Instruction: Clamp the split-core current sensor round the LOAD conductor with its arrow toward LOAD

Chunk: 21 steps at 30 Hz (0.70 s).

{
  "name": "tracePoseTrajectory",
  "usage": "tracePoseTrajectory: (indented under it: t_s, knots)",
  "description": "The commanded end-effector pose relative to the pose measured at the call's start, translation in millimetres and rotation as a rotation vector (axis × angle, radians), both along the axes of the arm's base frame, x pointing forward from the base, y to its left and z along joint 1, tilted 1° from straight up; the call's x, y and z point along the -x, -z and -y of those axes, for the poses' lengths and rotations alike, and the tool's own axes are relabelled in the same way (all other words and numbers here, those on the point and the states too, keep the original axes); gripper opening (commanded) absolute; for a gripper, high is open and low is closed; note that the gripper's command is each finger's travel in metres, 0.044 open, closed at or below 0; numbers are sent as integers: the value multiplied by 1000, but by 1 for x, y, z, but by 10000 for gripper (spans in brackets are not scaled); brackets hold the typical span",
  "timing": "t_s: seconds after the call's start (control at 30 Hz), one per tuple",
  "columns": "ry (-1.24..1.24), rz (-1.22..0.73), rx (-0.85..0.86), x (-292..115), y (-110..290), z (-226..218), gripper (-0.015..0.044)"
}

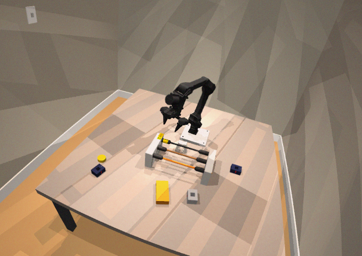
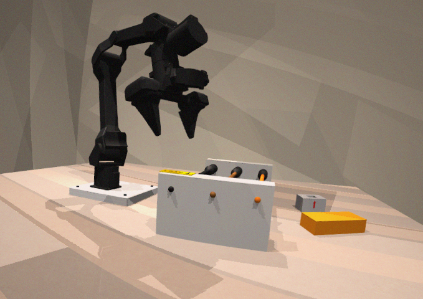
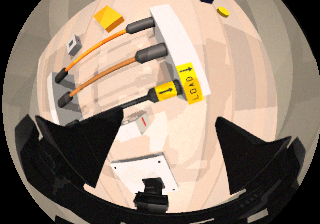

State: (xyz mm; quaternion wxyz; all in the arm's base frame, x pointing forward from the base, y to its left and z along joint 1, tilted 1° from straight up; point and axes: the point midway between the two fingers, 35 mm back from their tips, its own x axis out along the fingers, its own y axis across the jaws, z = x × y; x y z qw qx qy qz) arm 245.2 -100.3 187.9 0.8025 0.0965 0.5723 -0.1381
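Observation:
The pale open sensor [image 1: 181, 148] [image 3: 131, 130] stands between the rack and the arm's base, partly behind the LOAD conductor in the top view; a red mark shows on its side in the wrist view. It is hidden in the exterior view. The black LOAD conductor [image 1: 184, 145] [image 3: 136, 102] runs nearest the base. The yellow LOAD marker [image 1: 160, 136] [image 2: 177, 172] [image 3: 192, 86] lies on one end plate; a yellow arrow band [image 1: 165, 141] [image 3: 166, 90] is round the conductor's end. My gripper [image 1: 170, 127] [image 2: 174, 136] [image 3: 171, 117] is open and empty, pointing down above the table, higher than the rack.
Brown [image 1: 181, 154] [image 3: 102, 79] and orange [image 1: 178, 162] [image 3: 95, 47] conductors run beside the black one. Beyond them are a yellow-orange block [image 1: 162, 191] [image 2: 340, 225] [image 3: 108, 18] and a grey sensor-like block [image 1: 192, 198] [image 2: 319, 206]. Dark blue blocks [image 1: 98, 170] [image 1: 235, 169] and a yellow disc [image 1: 101, 158] lie farther out.

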Motion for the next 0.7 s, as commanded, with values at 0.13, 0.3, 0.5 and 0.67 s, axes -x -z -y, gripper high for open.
tracePoseTrajectory:
  t_s: [0.13, 0.3, 0.5, 0.67]
  knots:
    - [-481, -310, -47, 18, 47, -86, 440]
    - [-492, -317, -48, 19, 49, -88, 440]
    - [-492, -317, -48, 18, 55, -88, 440]
    - [-492, -317, -48, 18, 64, -88, 440]
